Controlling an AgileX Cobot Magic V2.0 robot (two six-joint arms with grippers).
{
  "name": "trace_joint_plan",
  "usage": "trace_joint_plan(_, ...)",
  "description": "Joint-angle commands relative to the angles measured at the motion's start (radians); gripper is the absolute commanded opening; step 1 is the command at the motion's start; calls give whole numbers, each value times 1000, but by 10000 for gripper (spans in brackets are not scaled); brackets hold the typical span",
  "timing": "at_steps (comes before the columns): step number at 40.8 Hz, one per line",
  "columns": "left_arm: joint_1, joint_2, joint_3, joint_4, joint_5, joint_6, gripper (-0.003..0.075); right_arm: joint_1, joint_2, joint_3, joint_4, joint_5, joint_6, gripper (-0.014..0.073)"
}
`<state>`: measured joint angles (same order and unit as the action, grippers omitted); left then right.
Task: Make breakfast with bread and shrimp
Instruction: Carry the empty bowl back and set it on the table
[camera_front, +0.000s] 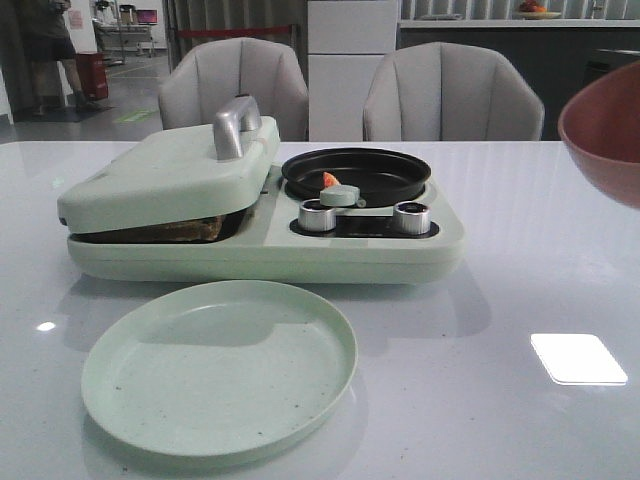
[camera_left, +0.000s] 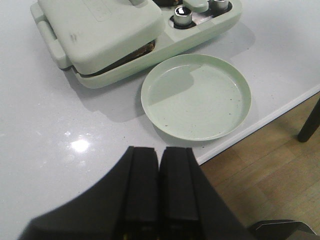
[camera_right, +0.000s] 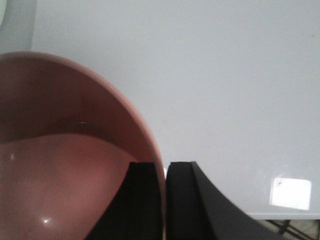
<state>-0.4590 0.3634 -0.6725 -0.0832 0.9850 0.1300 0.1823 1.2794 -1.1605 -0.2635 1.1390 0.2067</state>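
On the white table (camera_front: 520, 250) sits a green breakfast maker (camera_front: 260, 245); bread (camera_front: 190, 231) lies under its nearly closed lid (camera_front: 165, 180), only a dark crust edge showing; shrimp (camera_front: 330, 181) rests in the black pan (camera_front: 356, 172) at right. Bread likely soft, light, crushable, best taken by the crust once the lid handle (camera_front: 234, 126) is lifted; shrimp small, probably slippery. Left gripper (camera_left: 159, 185) empty, fingers together, near the green plate (camera_left: 196, 96); right gripper (camera_right: 164, 200) pinches the rim of a red bowl (camera_right: 65, 165).
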Motion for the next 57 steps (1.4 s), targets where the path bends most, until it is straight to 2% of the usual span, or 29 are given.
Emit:
trace_joint_plan(1, -7, 8, -26, -12, -72, -11, 101, -86, -41, 34, 95, -79, -83, 44)
trace_joint_plan(7, -7, 8, -26, -12, -72, -11, 101, -181, -41, 127, 210, -191, -110, 44)
trace_joint_plan(11, -7, 8, -26, -12, -72, -11, 101, -208, -39, 196, 256, -286, -110, 44)
trace_joint_plan(18, -7, 8, -26, -12, -72, -11, 101, -208, -11, 261, 258, -395, -110, 44)
trace_joint_plan(36, -7, 8, -26, -12, -72, -11, 101, -208, 151, 271, 253, -529, -110, 49)
trace_joint_plan(41, -7, 8, -26, -12, -72, -11, 101, -208, 193, 263, 252, -550, -110, 138)
trace_joint_plan(47, -7, 8, -26, -12, -72, -11, 101, -208, 222, 257, 203, -573, -110, 344)
trace_joint_plan(50, -7, 8, -26, -12, -72, -11, 101, -208, 223, 257, 180, -577, -110, 414)
trace_joint_plan(57, -7, 8, -26, -12, -72, -11, 101, -202, 193, 257, 177, -570, -110, 430)
